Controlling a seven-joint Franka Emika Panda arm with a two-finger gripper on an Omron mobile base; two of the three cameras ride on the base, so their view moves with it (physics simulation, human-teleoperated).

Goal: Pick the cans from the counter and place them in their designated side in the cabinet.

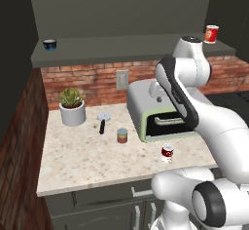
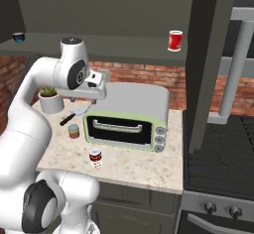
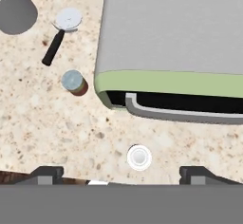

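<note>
Two cans stand on the pale speckled counter [image 1: 78, 161]. The dark red and white can [image 1: 167, 152] [image 2: 95, 156] is near the front edge, before the toaster oven. The can with the grey-green rim and orange-red label [image 1: 122, 135] [image 2: 74, 131] stands further left. My gripper [image 3: 121, 173] hangs high over the oven's front left corner, pointing down, open and holding nothing. From above, the red and white can [image 3: 139, 157] lies between my finger tips, far below them, and the other can [image 3: 73, 81] is off to the left. The dark cabinet shelf [image 1: 121, 48] runs above the brick wall.
A pale green toaster oven [image 1: 155, 112] takes up the right of the counter. A potted plant [image 1: 72, 108] and a pizza cutter [image 1: 102, 122] sit at the back left. On the shelf are a blue bowl [image 1: 49, 44] at the left and a bright red can [image 1: 211, 34] at the right. A stove [image 2: 218, 163] adjoins the counter.
</note>
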